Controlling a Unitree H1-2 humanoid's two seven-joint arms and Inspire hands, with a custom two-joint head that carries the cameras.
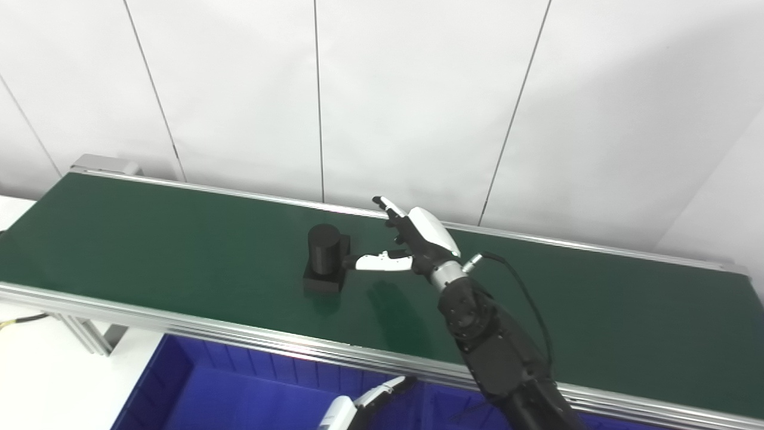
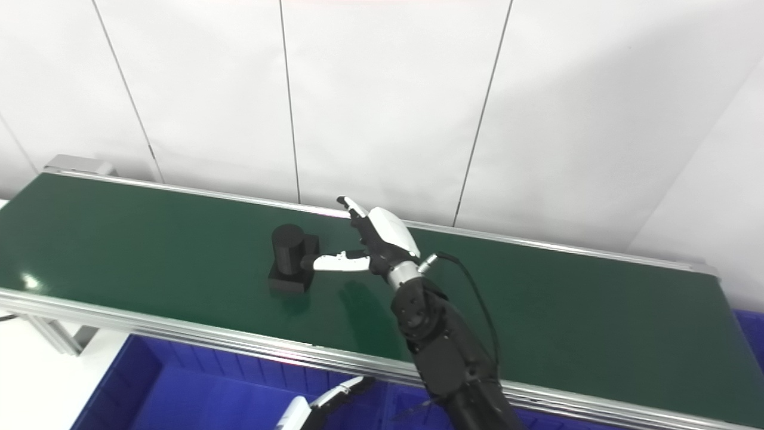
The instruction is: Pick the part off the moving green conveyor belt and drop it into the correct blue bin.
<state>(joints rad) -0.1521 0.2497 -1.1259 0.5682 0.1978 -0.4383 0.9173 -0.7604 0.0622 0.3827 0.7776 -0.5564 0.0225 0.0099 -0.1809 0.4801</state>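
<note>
A black part (image 1: 325,258), an upright cylinder on a square base, stands on the green conveyor belt (image 1: 149,239) near its middle; it also shows in the right eye view (image 2: 291,258). My right hand (image 1: 412,239) hovers over the belt just right of the part, open, fingers spread, with the thumb tip close to the part's right side. My left hand (image 1: 364,406) sits low at the bottom edge over the blue bin (image 1: 209,388), only partly visible, fingers extended.
The belt has aluminium rails along its front (image 1: 179,325) and back edges. A white panel wall stands behind it. Another blue bin corner (image 2: 753,334) shows at the far right. A white surface lies at the lower left.
</note>
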